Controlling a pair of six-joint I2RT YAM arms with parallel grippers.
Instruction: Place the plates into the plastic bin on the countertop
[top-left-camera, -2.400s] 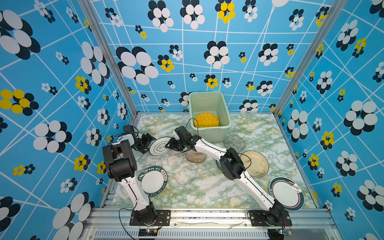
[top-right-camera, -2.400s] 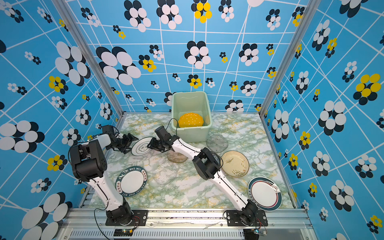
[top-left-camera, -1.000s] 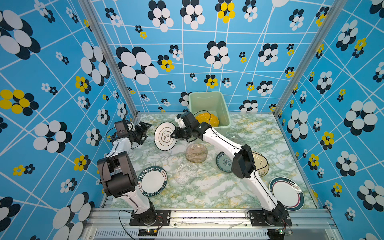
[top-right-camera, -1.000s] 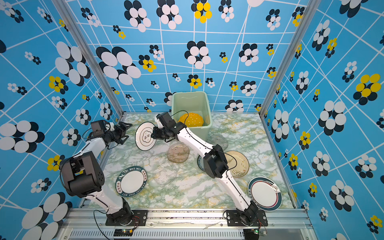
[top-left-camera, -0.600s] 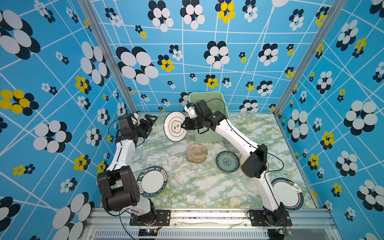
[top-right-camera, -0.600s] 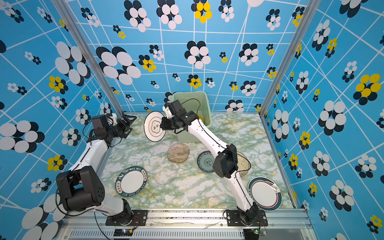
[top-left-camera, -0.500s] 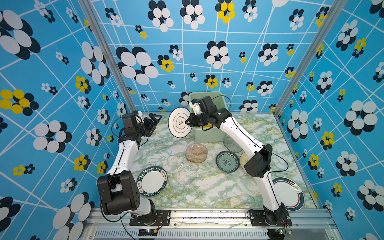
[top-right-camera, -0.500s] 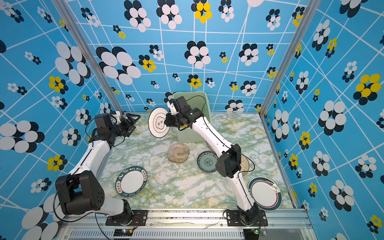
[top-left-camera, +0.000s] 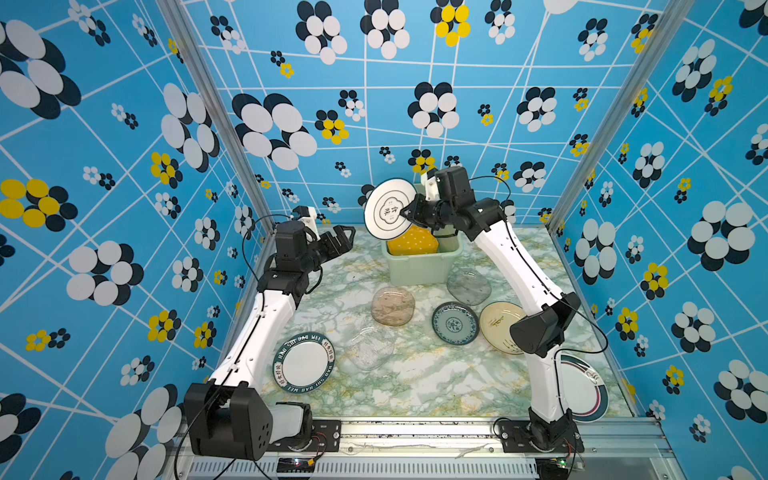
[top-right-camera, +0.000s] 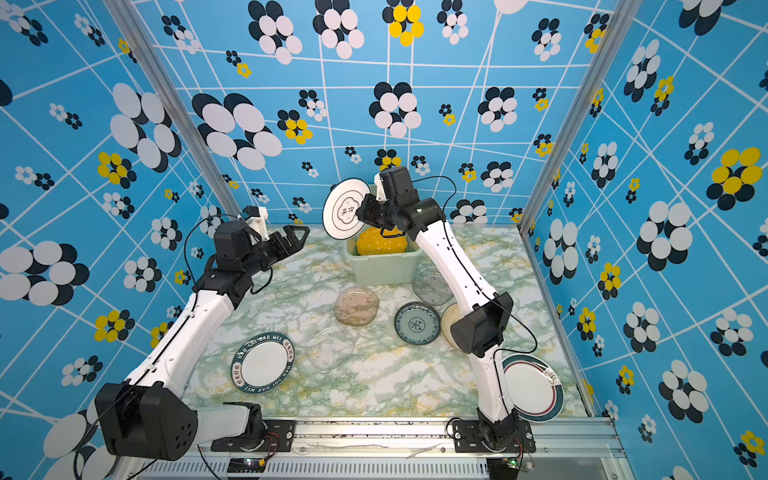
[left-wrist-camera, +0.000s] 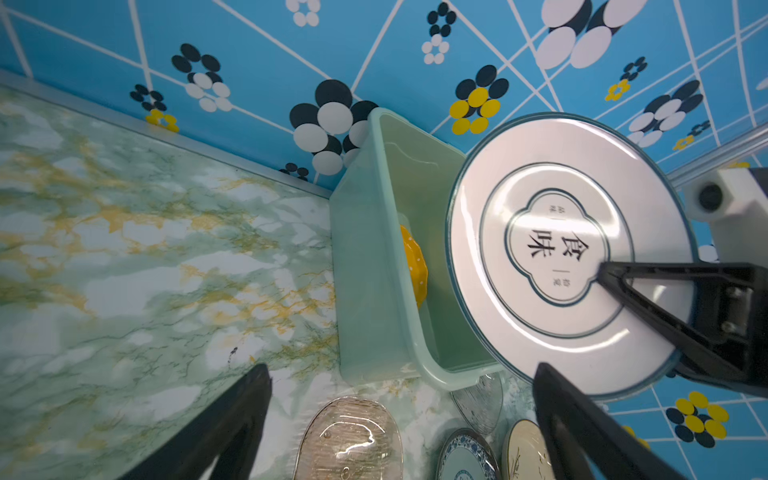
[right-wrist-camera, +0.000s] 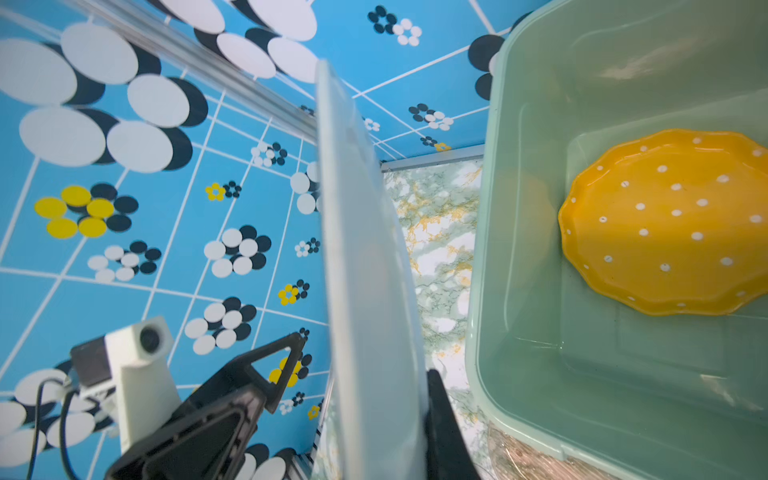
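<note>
Obs.: the right hand (top-left-camera: 405, 214) is clamped on the rim of a white plate (top-left-camera: 388, 210), one finger on each face. The plate stands nearly upright, well above the surface (top-left-camera: 415, 382), with its printed face turned toward the left arm. An edge pinch is probably the only hold that works on something so flat and thin.

Position: in the right wrist view the plate (right-wrist-camera: 365, 257) is seen edge-on. It sits just beside the bin (right-wrist-camera: 482, 257), well above the rim and not yet over the opening. My reading is that the carry is nearly done. What remains is to swing inward, tip the plate flat and let go.

Bin contents: one yellow dotted plate (top-left-camera: 411, 241) leans against the inner wall, with room beside it.

Left hand (top-left-camera: 343, 239): fingers spread wide and holding nothing, raised off the surface and pointing toward the bin. It is still moving, clear of the right arm's path.

On the surface: brown glass plate (top-left-camera: 392, 306), blue-patterned plate (top-left-camera: 455, 323) and several more, all lying flat.
</note>
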